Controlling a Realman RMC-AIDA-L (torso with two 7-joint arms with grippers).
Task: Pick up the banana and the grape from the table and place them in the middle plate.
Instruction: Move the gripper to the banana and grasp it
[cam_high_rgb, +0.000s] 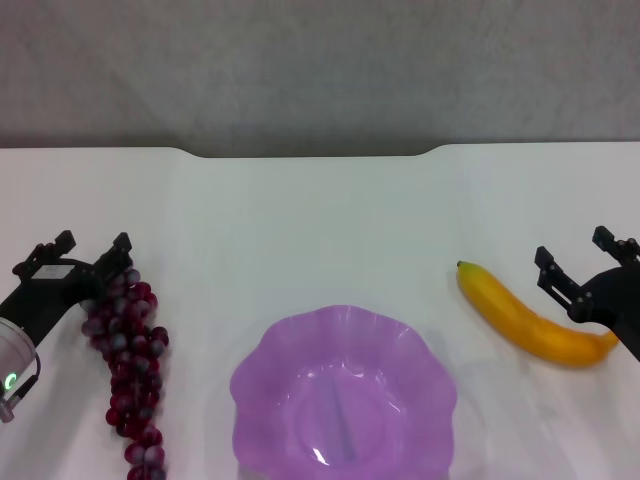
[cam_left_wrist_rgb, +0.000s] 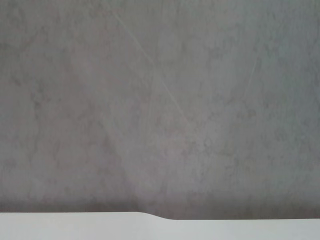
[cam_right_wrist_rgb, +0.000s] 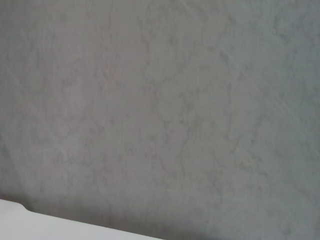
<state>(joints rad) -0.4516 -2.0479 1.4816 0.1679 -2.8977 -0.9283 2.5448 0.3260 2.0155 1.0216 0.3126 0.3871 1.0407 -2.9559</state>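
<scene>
Purple plate (cam_high_rgb: 262, 372) sat empty. Left end effector (cam_high_rgb: 93, 247), fingers apart, was beside the grapes (cam_high_rgb: 128, 355); right end effector (cam_high_rgb: 575, 259), fingers apart, beside the banana (cam_high_rgb: 520, 325), probably ready to grab.

A mottled grey surface (cam_right_wrist_rgb: 165, 110), cloudy with faint darker veins and a few thin pale scratch-like lines, fills almost the whole right wrist view. Along one edge lies a narrow strip of the plain white flat table (cam_right_wrist_rgb: 45, 230), its border meeting the grey with a small rounded step near the corner.
</scene>
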